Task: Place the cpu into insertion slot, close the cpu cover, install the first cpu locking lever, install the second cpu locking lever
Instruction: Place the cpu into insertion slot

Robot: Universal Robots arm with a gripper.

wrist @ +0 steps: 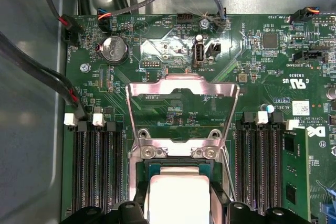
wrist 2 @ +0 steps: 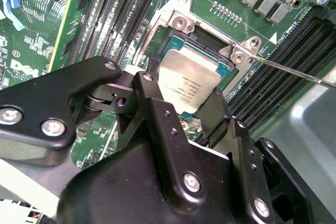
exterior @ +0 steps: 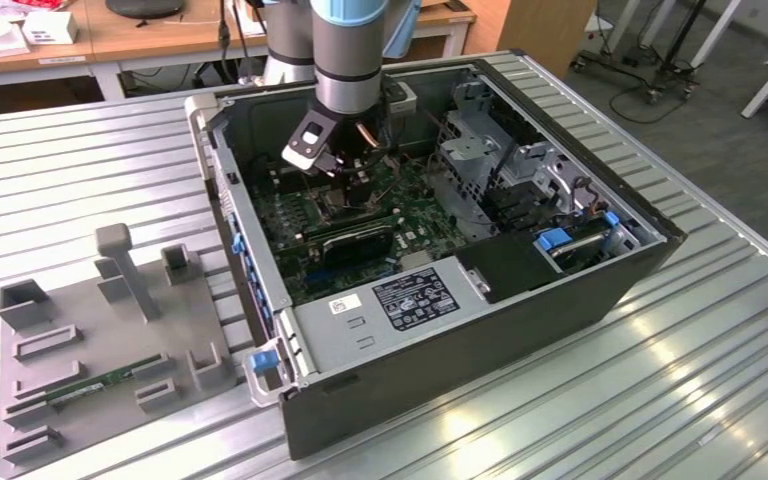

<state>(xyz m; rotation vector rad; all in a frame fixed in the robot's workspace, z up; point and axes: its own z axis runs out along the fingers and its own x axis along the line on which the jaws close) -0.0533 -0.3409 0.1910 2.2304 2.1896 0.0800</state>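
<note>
the jaws are clenched on the cpu (wrist 2: 189, 83) – one black finger (wrist 2: 157, 116) presses each of two opposite edges, with the silver-tan top showing between them. the chip sits right over the insertion slot (wrist 2: 206, 37), whose dark inner rim shows past its far edge; whether it is fully seated i cannot tell. in the first wrist view the cpu (wrist: 178, 198) lies just in front of the slot's hinge side (wrist: 157, 170), and the cpu cover (wrist: 157, 87) stands swung open, the green motherboard (wrist: 157, 45) visible through its window. a thin locking lever (wrist 2: 294, 72) juts away from one corner of the socket frame, unlatched. long black memory slots (wrist: 94, 171) flank the socket on both sides. in the exterior view the arm (exterior: 351, 60) reaches down into the open computer case (exterior: 491, 340), which rests on a ribbed metal desk (exterior: 704, 380) – a grey fixture tray (exterior: 91, 340) lies beside the case on the exterior view's left.
</note>
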